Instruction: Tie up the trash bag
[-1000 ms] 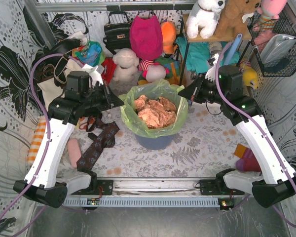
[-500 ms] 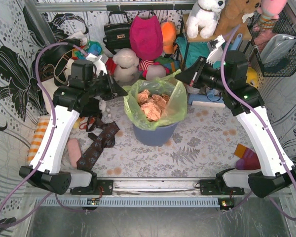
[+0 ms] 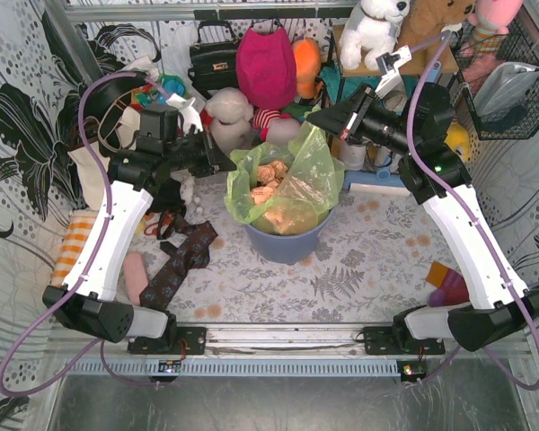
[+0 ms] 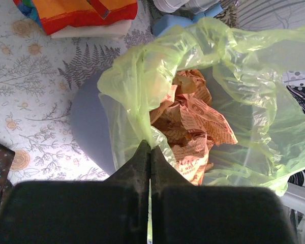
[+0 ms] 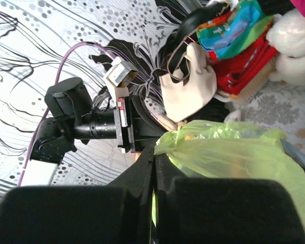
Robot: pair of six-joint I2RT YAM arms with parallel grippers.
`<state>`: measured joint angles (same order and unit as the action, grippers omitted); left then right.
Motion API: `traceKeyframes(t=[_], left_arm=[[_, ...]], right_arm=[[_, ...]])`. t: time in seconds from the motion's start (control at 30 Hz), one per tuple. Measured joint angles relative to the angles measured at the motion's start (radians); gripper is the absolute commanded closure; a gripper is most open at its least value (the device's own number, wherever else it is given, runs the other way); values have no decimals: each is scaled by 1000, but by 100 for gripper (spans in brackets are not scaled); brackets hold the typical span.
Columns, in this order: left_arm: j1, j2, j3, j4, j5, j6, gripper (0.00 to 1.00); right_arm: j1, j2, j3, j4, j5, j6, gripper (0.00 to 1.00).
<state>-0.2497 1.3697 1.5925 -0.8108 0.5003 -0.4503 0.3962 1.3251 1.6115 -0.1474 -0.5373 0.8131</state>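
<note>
Left claw (image 3: 228,166) is pressed shut on the bag's rim at centre-left of the top view. The right claw (image 3: 314,118) pinches the opposite rim, higher, just right of upper centre. The trash bag (image 3: 292,184) hangs between them, drawn up out of the blue-grey bin (image 3: 287,244) mid-table (image 3: 368,260). Its mouth gapes and crumpled paper (image 3: 268,172) shows inside. Both wrist views show only a sliver of film caught at the fingertips, so here's the danger: pull harder and that thin plastic may slide free or tear at the pinch. The right side rides higher, and uneven tension could tip the bin or spill paper. Plush toys (image 3: 242,112) crowd close behind, so a wide swing may snag them.
</note>
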Motion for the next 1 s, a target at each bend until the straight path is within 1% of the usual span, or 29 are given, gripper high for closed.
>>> traceKeyframes(t=[0.17,0.33,0.47,0.7,0.87,1.0], left_arm=[[0,13,68,-5,-38,11,100],[0,34,159,9,-62,13,100],[0,50,196,26,-81,18,100],[0,60,184,96,-89,18,100],[0,34,129,226,-66,5,100],[0,-13,69,346,-16,-13,100]], right_arm=[[0,2,0,67,-9,14,100],[0,6,-4,83,-1,8,100],[0,9,-52,89,22,-8,100],[0,50,-186,106,52,-25,100],[0,77,-239,122,60,-25,100],[0,74,-244,145,60,-25,100]])
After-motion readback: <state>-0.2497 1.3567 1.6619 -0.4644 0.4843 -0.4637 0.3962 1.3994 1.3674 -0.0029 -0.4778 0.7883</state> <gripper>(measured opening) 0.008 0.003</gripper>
